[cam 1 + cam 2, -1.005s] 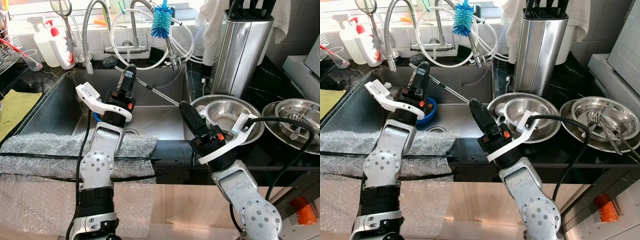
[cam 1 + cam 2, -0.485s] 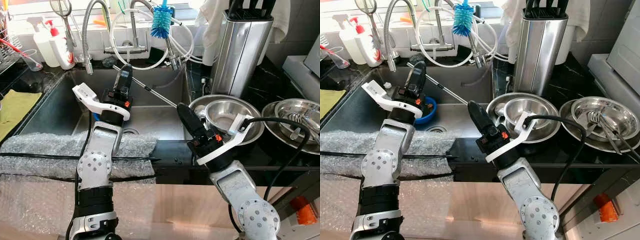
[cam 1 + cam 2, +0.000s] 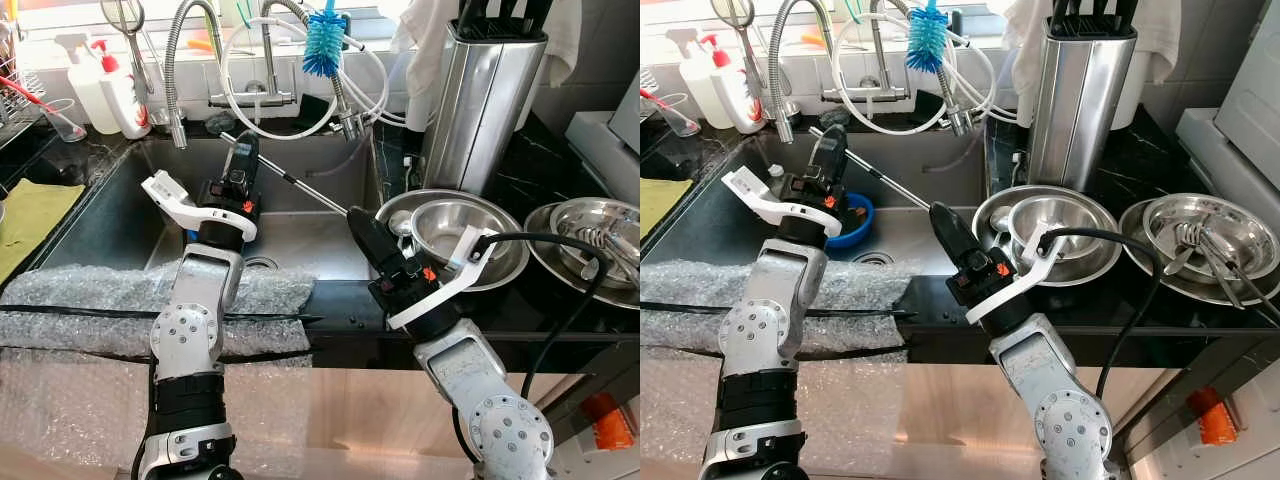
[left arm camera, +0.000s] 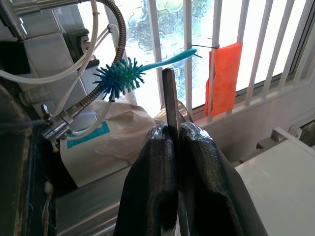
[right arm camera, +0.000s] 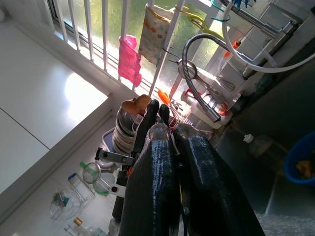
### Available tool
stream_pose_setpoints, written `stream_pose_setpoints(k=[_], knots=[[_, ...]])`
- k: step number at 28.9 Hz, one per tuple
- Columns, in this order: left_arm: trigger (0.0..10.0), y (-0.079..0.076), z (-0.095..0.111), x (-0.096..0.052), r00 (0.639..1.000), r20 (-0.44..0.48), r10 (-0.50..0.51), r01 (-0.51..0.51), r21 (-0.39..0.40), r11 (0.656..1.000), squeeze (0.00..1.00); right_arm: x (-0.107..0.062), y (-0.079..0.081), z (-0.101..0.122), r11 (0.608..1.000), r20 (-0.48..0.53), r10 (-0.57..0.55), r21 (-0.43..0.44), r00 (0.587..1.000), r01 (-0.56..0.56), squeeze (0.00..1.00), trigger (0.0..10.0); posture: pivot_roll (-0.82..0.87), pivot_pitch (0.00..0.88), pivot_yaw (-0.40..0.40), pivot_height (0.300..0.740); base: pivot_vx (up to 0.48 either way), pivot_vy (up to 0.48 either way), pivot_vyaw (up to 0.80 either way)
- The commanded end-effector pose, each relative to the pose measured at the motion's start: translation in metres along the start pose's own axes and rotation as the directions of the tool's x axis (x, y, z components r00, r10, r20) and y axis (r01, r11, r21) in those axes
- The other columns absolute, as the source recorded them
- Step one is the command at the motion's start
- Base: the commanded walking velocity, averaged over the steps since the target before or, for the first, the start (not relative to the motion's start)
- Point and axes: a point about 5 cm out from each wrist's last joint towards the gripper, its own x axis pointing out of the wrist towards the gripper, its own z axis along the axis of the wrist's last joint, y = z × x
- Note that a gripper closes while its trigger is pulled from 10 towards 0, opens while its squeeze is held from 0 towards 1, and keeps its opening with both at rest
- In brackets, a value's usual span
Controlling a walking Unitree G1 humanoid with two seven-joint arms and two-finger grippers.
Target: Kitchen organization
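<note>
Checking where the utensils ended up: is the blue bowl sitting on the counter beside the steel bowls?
No, the blue bowl lies inside the sink, beside the left gripper.

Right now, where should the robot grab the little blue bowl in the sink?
Probably by the rim of the blue bowl, coming down from above: it sits upright and open-topped on the sink floor, so one finger could slip inside and one outside. The left tool hovers nearest it.
</note>
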Motion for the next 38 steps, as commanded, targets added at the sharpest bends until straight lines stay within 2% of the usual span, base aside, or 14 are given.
stream_pose_setpoints(k=[1, 2, 3, 16, 19, 22, 27, 28, 29, 30, 32, 33, 35, 38], knots=[[0.0, -0.003, 0.004, 0.003, 0.998, 0.065, 0.000, 0.001, -0.021, 1.000, 0.00, 0.003, 0.001, 0.005, 1.000, 0.053, -0.016, -0.003, 0.998, 0.016, 0.00, 10.0, -0.02, 0.028, 0.078, 0.740, 0.000, 0.000, 0.00], [0.0, -0.003, 0.004, 0.003, 0.998, 0.064, 0.001, 0.001, -0.024, 1.000, 0.00, 0.003, 0.000, 0.005, 1.000, 0.054, -0.021, -0.003, 0.998, 0.021, 0.00, 10.0, -0.02, 0.028, 0.077, 0.740, 0.000, 0.000, 0.00], [0.0, -0.003, 0.004, 0.003, 0.998, 0.065, 0.001, 0.001, -0.025, 1.000, 0.00, 0.003, -0.001, 0.005, 1.000, 0.057, -0.028, -0.003, 0.998, 0.029, 1.00, 10.0, -0.02, 0.028, 0.077, 0.740, 0.000, 0.000, 0.00], [0.0, -0.001, 0.008, 0.003, 0.996, 0.083, 0.013, -0.010, -0.040, 0.999, 0.00, 0.006, -0.003, 0.006, 0.999, 0.063, -0.051, -0.004, 0.997, 0.051, 1.00, 10.0, -0.02, 0.026, 0.078, 0.740, 0.000, 0.000, 0.00], [0.0, 0.000, 0.012, 0.004, 0.994, 0.105, 0.025, -0.022, -0.023, 0.999, 0.00, 0.006, -0.003, 0.006, 0.998, 0.066, -0.052, -0.013, 0.996, 0.053, 1.00, 10.0, -0.02, 0.025, 0.079, 0.740, 0.000, 0.000, 0.00], [0.0, 0.003, 0.019, 0.007, 0.988, 0.145, 0.060, -0.065, 0.035, 0.997, 0.00, 0.008, -0.005, 0.009, 0.996, 0.079, -0.078, -0.038, 0.994, 0.081, 1.00, 10.0, -0.02, 0.023, 0.079, 0.740, 0.000, 0.000, 0.00], [0.0, 0.005, 0.023, 0.008, 0.982, 0.171, 0.080, -0.088, 0.043, 0.995, 0.00, 0.009, -0.005, 0.010, 0.995, 0.081, -0.080, -0.047, 0.993, 0.084, 1.00, 10.0, -0.02, 0.022, 0.079, 0.740, 0.000, 0.000, 0.00], [10.0, 0.012, 0.031, 0.006, 0.963, 0.232, 0.135, -0.147, 0.034, 0.989, 0.00, 0.009, -0.006, 0.012, 0.994, 0.088, -0.088, -0.063, 0.992, 0.094, 0.00, 10.0, -0.02, 0.022, 0.079, 0.740, 0.000, 0.000, 0.00], [10.0, 0.019, 0.038, 0.003, 0.936, 0.293, 0.196, -0.217, 0.041, 0.975, 0.00, 0.009, -0.007, 0.014, 0.992, 0.096, -0.095, -0.075, 0.991, 0.102, 0.00, 10.0, -0.02, 0.022, 0.079, 0.740, 0.000, 0.000, 0.00], [10.0, 0.019, 0.038, 0.003, 0.936, 0.293, 0.196, -0.217, 0.041, 0.975, 0.00, 0.009, -0.007, 0.014, 0.992, 0.096, -0.095, -0.075, 0.991, 0.102, 0.00, 10.0, -0.02, 0.022, 0.079, 0.740, 0.000, 0.000, 0.00], [10.0, 0.025, 0.045, 0.002, 0.905, 0.351, 0.240, -0.297, 0.118, 0.948, 0.00, 0.010, -0.006, 0.016, 0.988, 0.098, -0.102, -0.108, 0.990, 0.112, 0.00, 10.0, -0.02, 0.021, 0.079, 0.740, 0.000, 0.000, 0.00], [10.0, 0.031, 0.051, 0.000, 0.874, 0.397, 0.280, -0.386, 0.215, 0.897, 0.00, 0.013, -0.003, 0.017, 0.984, 0.094, -0.095, -0.139, 0.991, 0.107, 0.00, 10.0, -0.02, 0.020, 0.079, 0.740, 0.000, 0.000, 0.00], [10.0, 0.034, 0.051, 0.000, 0.873, 0.400, 0.280, -0.424, 0.337, 0.841, 0.00, 0.014, -0.001, 0.017, 0.984, 0.090, -0.086, -0.149, 0.992, 0.099, 0.00, 10.0, -0.02, 0.019, 0.078, 0.740, 0.000, 0.000, 0.00], [10.0, 0.035, 0.047, 0.002, 0.879, 0.398, 0.265, -0.426, 0.400, 0.811, 0.00, 0.016, 0.003, 0.015, 0.983, 0.082, -0.073, -0.164, 0.994, 0.086, 0.00, 10.0, -0.03, 0.019, 0.079, 0.740, 0.000, 0.000, 0.00]])
